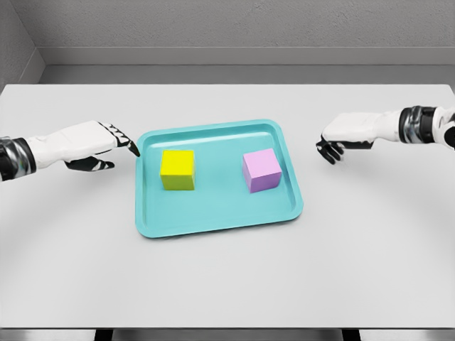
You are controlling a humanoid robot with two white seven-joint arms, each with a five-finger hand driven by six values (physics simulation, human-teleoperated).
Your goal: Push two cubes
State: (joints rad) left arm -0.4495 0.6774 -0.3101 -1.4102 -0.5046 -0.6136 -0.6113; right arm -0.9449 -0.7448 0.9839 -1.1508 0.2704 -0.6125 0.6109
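On the table [227, 284], mid-surface, sits a teal tray [213, 229] with a low raised rim; all positions below are taken from it.

Tray: shallow, smooth-floored, lying flat and slightly skewed. It is not held down by anything visible, so it may slide under a firm shove.

Cubes: both stand inside the tray, flat on its floor, well apart from each other but each near the rim on its side. The yellow cube [177, 170] is in the left half, the pink cube [261, 170] in the right half. Judged from their sharp edges and plain faces, they are rigid, light blocks — not fragile, likely to slide readily on the slick floor and to pivot if struck off-centre. No grasp is needed; contact belongs low and central on the outer side face of each, so the block travels straight and does not tip.

Hands: the left hand [92, 145] is just outside the tray's left rim, near its far corner, fingers extended forward and holding nothing; the tips appear to be at the rim, though contact cannot be confirmed. It is near the yellow cube but clear of it. The right hand [343, 138] hovers beyond the right rim, well apart from the pink cube — fingers loosely curled downward, nothing in them.

Finding: neither cube is yet touched.
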